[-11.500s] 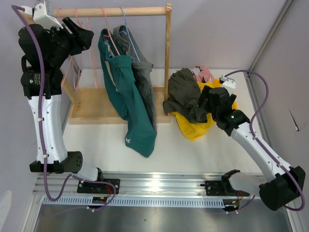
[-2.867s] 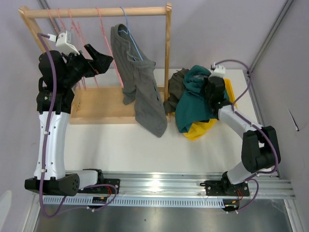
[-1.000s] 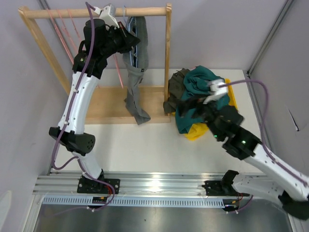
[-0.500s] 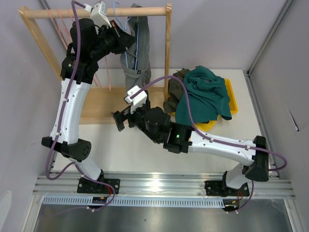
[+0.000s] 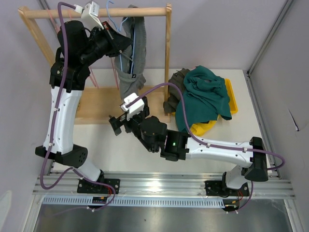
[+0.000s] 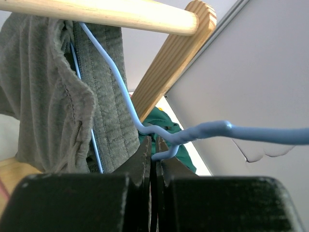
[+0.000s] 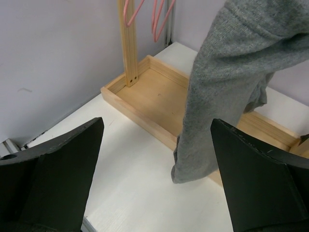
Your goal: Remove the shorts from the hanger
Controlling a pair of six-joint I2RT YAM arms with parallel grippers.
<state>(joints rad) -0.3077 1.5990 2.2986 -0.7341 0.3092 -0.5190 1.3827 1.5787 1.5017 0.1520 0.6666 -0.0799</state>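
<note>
White tabletop (image 5: 101, 145), wooden rail (image 5: 43, 13) across the upper left. The grey shorts (image 5: 135, 53) hang there, on their hanger, while the left gripper (image 6: 154, 147) pinches the blue hanger (image 6: 217, 128) wire tight. Lower centre, the right gripper (image 5: 116, 124) gapes wide, empty, near the shorts' hem.
</note>
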